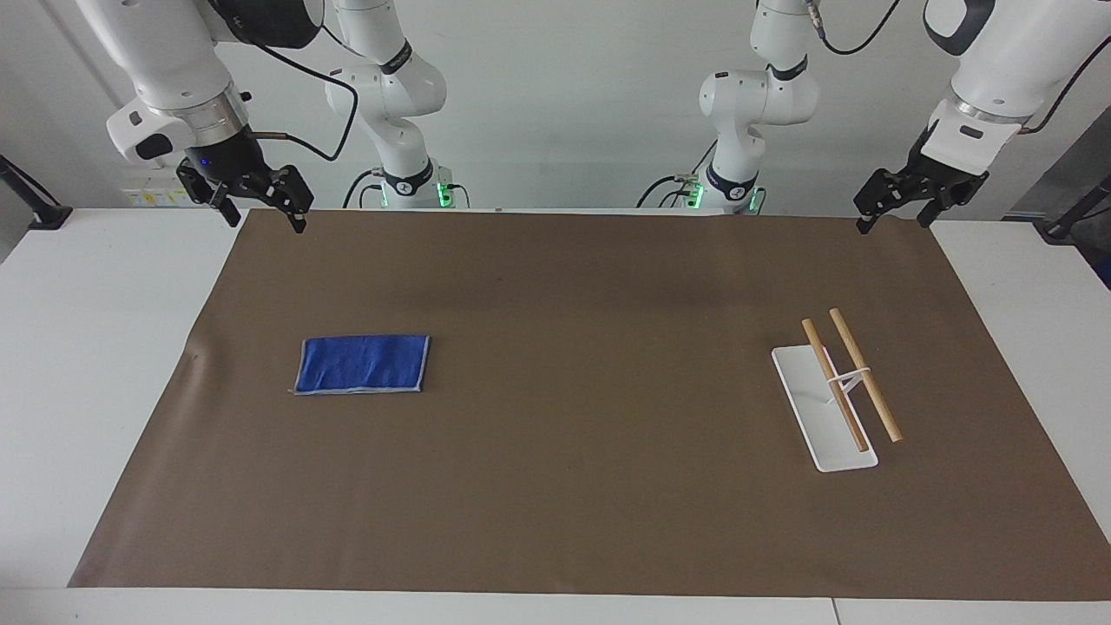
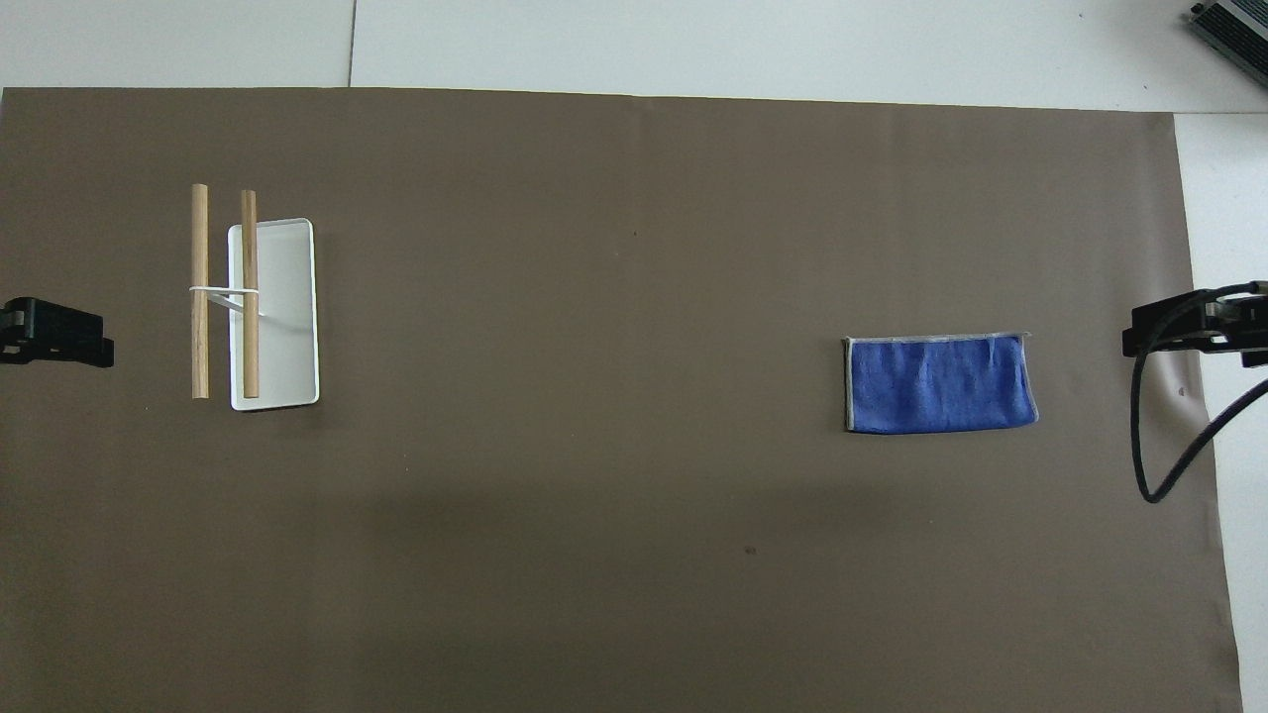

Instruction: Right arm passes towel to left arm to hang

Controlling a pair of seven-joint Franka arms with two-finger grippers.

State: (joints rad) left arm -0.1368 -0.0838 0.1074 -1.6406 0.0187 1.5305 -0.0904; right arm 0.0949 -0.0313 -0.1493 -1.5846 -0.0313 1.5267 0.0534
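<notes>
A: Step in hand: none begun. Right gripper [image 1: 260, 201] raised, jaws spread, empty; left gripper [image 1: 903, 204] likewise, waiting.

B: Towel [image 1: 362, 364] flat on mat [image 1: 555, 503], below and forward of right gripper, well apart.

A: Next: descend, pinch towel edge. Rack [image 1: 838, 391] near left gripper.

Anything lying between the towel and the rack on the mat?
Nothing: between the towel and the rack only bare brown mat shows, clearest in the overhead view and the same in the facing view.
</notes>
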